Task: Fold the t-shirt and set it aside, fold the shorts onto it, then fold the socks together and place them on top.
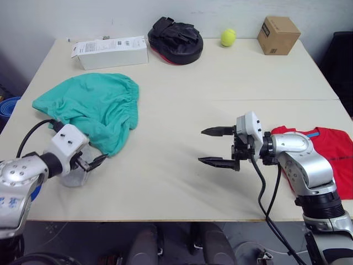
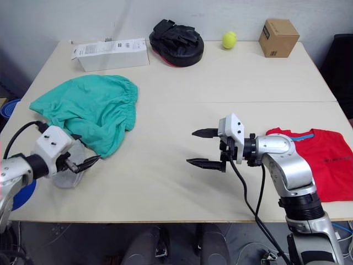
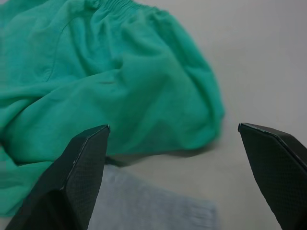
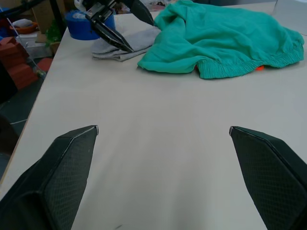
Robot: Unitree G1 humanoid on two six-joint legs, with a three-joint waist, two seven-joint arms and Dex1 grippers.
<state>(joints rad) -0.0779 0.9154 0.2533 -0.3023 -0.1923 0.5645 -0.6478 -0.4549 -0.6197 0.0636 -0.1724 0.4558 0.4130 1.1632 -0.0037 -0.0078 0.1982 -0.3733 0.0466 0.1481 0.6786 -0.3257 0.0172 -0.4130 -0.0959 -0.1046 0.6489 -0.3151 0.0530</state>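
The teal-green shorts lie crumpled on the table's left side, waistband toward the middle. The light grey socks lie at the near left edge, partly tucked under the shorts' hem. My left gripper hovers open just over the socks, against the near edge of the shorts, holding nothing. The red t-shirt lies folded flat at the right edge of the table. My right gripper is open and empty over bare tabletop near the middle, left of the t-shirt, pointing toward the shorts.
Along the far edge stand a white carton, a black padded mitt, a yellow tennis ball and a small cardboard box. A blue round object sits beyond the table's left edge. The table is bare between the garments.
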